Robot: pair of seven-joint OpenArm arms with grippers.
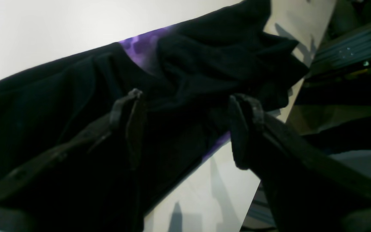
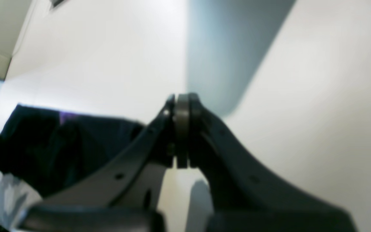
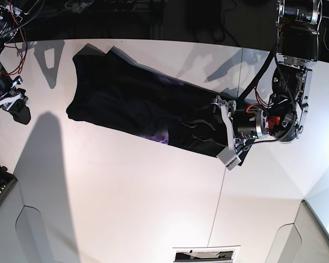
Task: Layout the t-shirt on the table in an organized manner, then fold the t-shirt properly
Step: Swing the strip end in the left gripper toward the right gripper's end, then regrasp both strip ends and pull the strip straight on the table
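The black t-shirt (image 3: 131, 93) lies stretched in a long, wrinkled band slanting across the white table (image 3: 126, 192), from the far left toward the right. A patch of purple print (image 1: 140, 48) shows among its folds. My left gripper (image 1: 187, 119) hovers open over the shirt's bunched right end (image 1: 224, 58), and nothing is between its fingers (image 1: 130, 109). In the base view this left gripper (image 3: 223, 131) sits at the shirt's right end. My right gripper (image 2: 182, 106) is shut and empty, off to the side of the shirt (image 2: 60, 141). It stands near the table's left edge in the base view (image 3: 19, 109).
A thin dark seam (image 3: 225, 164) crosses the table right of centre. Cables and electronics (image 3: 5, 22) crowd the far left corner. The table's edge (image 1: 288, 109) runs just past the shirt's bunched end, with metal framing (image 1: 349, 48) beyond. A small slotted plate (image 3: 204, 255) sits at the near edge.
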